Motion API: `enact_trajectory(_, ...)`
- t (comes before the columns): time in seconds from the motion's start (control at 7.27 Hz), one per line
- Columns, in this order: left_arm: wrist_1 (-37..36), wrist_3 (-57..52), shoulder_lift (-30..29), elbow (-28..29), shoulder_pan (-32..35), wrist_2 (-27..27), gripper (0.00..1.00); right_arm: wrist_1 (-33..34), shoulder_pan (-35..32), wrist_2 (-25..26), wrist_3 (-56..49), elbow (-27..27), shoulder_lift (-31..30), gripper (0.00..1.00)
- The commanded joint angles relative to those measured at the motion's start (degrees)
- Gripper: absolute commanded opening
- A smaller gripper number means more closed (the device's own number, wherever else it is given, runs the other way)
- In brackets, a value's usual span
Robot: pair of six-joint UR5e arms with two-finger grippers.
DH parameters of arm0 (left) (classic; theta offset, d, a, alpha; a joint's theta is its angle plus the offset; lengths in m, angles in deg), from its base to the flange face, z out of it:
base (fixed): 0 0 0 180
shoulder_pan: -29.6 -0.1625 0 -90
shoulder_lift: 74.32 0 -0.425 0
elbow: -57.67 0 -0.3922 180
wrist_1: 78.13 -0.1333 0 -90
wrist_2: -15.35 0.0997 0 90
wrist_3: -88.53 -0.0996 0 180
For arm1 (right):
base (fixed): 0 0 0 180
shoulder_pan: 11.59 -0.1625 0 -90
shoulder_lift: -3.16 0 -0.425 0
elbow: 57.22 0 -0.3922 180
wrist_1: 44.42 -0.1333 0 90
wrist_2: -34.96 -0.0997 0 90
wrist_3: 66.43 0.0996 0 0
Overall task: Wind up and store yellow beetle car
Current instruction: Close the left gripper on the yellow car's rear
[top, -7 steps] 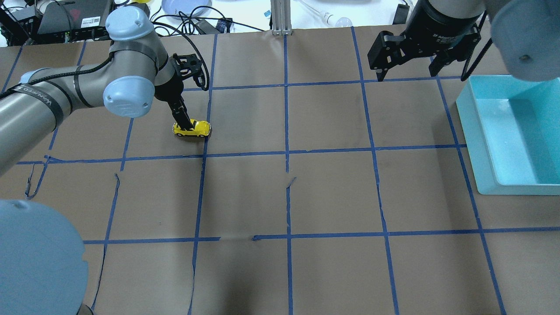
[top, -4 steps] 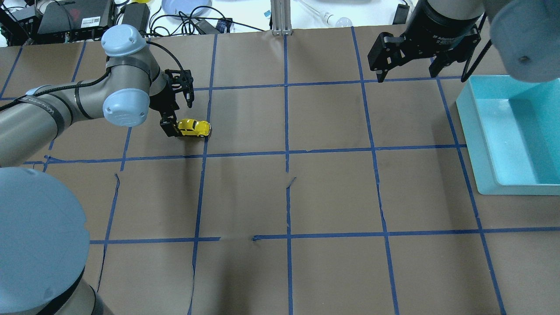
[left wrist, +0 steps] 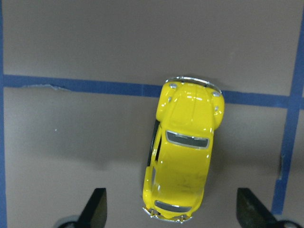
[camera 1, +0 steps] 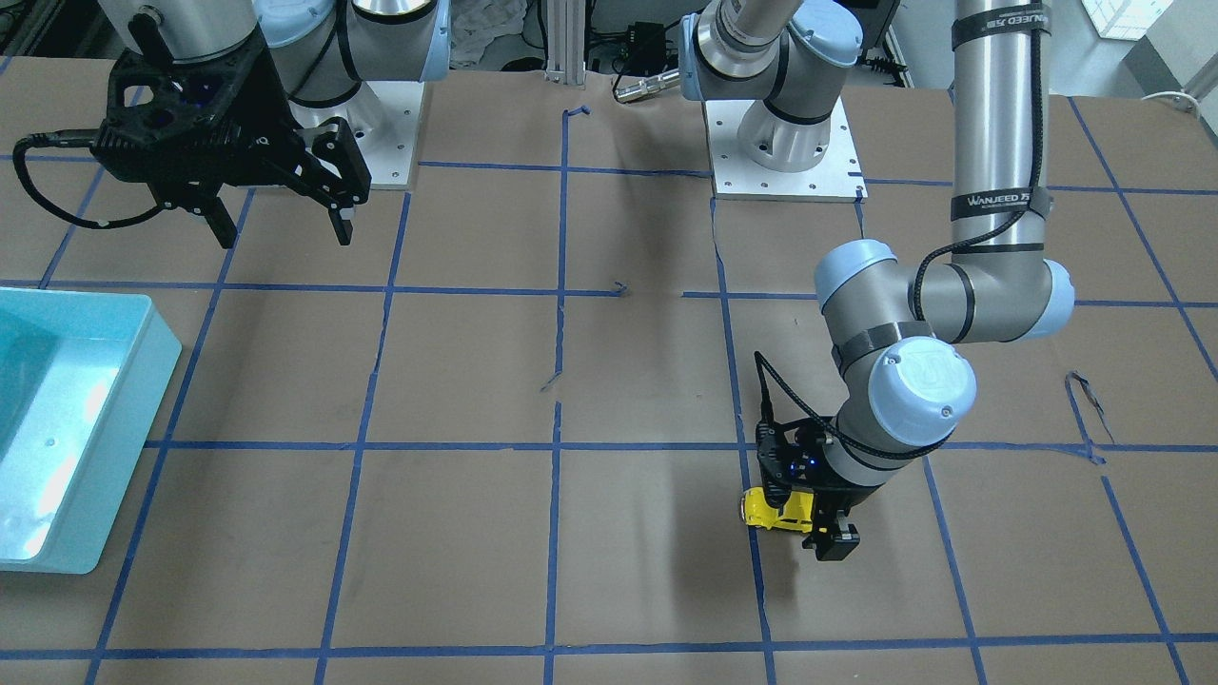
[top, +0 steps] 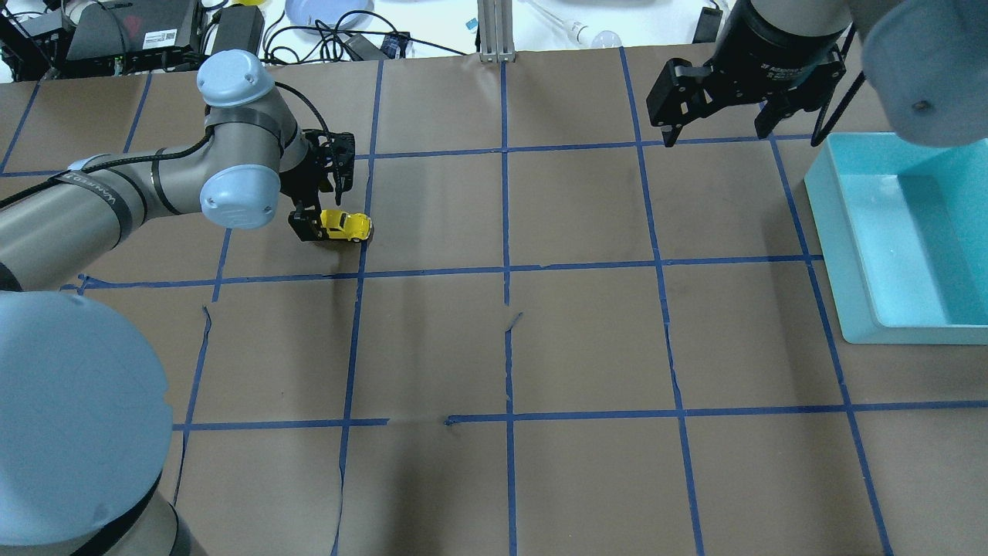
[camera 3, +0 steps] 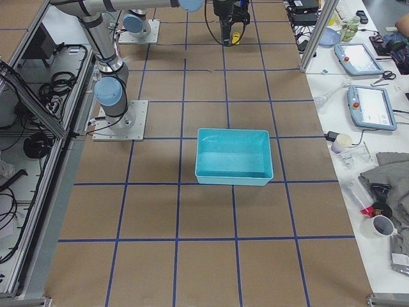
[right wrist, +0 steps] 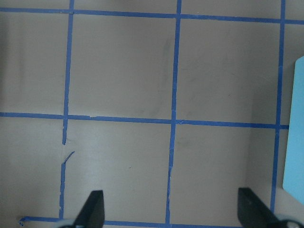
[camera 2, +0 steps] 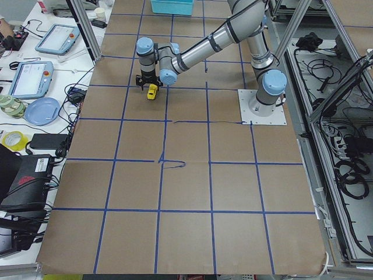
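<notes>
Table (top: 587,340): brown paper with a blue tape grid.

Left arm (top: 100,208): comes in from 9 o'clock in the overhead view and bends down over the table's 10 o'clock area.

Right arm (top: 918,69): hangs at about 1 o'clock, raised off the paper.

Teal bin (top: 911,232): sits at the 3 o'clock edge, open side up. No contents visible.

Right gripper (top: 718,127): jaws spread and empty, only taped paper between the fingers in its wrist view. It hovers just off the bin's far corner, on the 9 o'clock side.

Left gripper (top: 315,223): low at the table, pointing straight down. Jaws are spread and straddle the tail of the car. The wrist view shows bare paper between each finger and the body, so nothing is clamped.

Yellow beetle car (top: 346,225): on its wheels on the paper, around 10 o'clock from table centre, well apart from the bin.
- Overhead view: long axis runs 9 to 3 o'clock, nose at 3, toward the bin side, tail at 9 under the gripper.
- Left wrist view: nose points near 12, leaning slightly toward 1.
- Front bumper lies on a blue tape line.
</notes>
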Motion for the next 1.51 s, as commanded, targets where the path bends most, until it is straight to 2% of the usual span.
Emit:
enact_trajectory(0.0, -0.33, -2.08, 0.09, -1.47, 1.61, -0.09, 0.95, 0.0, -0.06, 0.03, -0.02, 0.0, -0.07, 1.0)
enact_trajectory(0.28, -0.42, -4.99, 0.01, -2.36, 1.18, 0.26, 0.93, 0.0, -0.06, 0.03, 0.07, 0.0, 0.01, 1.0)
enact_trajectory(0.55, -0.33, -1.93, -0.25, -2.36, 1.0, -0.01, 0.91, 0.0, -0.06, 0.12, -0.02, 0.0, 0.01, 1.0)
enact_trajectory(0.83, -0.5, -1.39, -0.43, -1.66, 1.0, 0.26, 0.84, 0.0, -0.06, 0.12, -0.11, 0.0, -0.07, 1.0)
enact_trajectory(0.96, -0.59, -0.69, -0.43, -1.48, 1.0, 0.52, 0.71, 0.0, -0.06, 0.12, -0.11, 0.0, 0.01, 1.0)
enact_trajectory(1.24, -0.59, -0.86, -0.52, -1.48, 0.91, 0.69, 0.32, 0.0, 0.03, 0.12, -0.2, 0.0, 0.02, 1.0)
enact_trajectory(1.38, -0.59, -0.86, -0.43, -1.48, 0.04, 0.78, 0.2, 0.0, 0.03, 0.12, -0.11, 0.0, 0.02, 1.0)
